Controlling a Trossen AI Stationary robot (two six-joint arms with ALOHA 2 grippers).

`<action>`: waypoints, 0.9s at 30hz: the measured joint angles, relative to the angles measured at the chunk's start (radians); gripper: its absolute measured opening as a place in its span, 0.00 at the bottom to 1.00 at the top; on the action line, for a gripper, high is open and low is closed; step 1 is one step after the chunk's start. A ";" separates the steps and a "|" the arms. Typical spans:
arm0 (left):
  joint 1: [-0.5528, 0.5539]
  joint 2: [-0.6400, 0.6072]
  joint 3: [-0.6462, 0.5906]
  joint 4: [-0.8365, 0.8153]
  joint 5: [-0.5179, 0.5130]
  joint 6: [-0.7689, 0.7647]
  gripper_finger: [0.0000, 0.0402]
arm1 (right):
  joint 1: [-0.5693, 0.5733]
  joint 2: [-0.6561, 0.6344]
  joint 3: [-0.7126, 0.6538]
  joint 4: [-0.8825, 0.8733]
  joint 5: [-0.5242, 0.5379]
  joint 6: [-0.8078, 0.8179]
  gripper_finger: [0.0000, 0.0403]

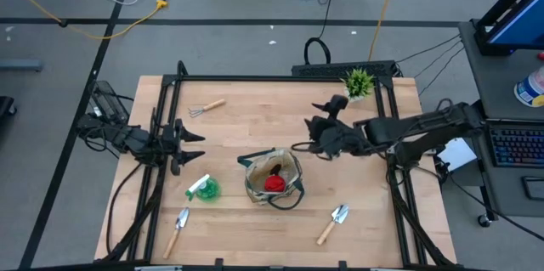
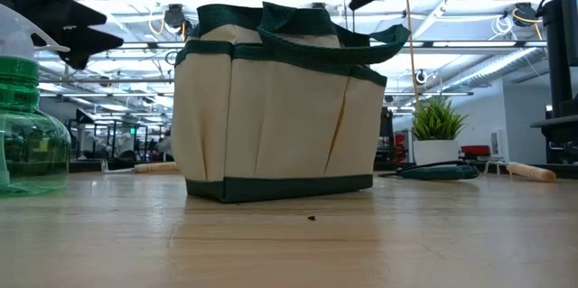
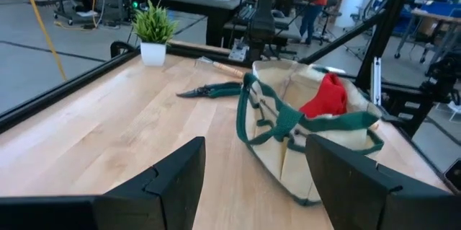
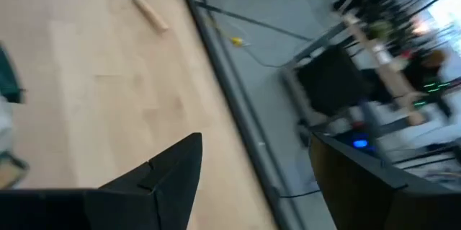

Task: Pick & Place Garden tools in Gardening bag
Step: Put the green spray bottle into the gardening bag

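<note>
Beige fabric gardening bag with dark green trim (image 1: 274,177) stands mid-table, a red glove (image 1: 274,183) inside it. The left gripper (image 1: 194,146) waits at the table's left edge, fingers spread and empty. The right gripper (image 1: 299,147) hovers just right of the bag near dark pruning shears (image 3: 213,91), fingers apart, grasping nothing.

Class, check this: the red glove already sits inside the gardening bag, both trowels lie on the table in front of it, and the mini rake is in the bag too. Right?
Not quite. The mini rake lies on the table, far from the gardening bag, as the high view shows. The red glove and both trowels are as stated.
</note>
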State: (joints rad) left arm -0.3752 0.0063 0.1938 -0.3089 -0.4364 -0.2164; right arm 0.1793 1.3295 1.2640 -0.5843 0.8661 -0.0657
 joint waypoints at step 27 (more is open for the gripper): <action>0.000 0.000 0.000 0.232 0.011 -0.008 0.61 | -0.127 -0.467 -0.459 0.331 -0.562 0.239 0.62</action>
State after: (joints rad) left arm -0.3752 0.0063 0.1940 -0.0768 -0.4259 -0.2241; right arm 0.0522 0.8620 0.8053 -0.2533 0.3042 0.1735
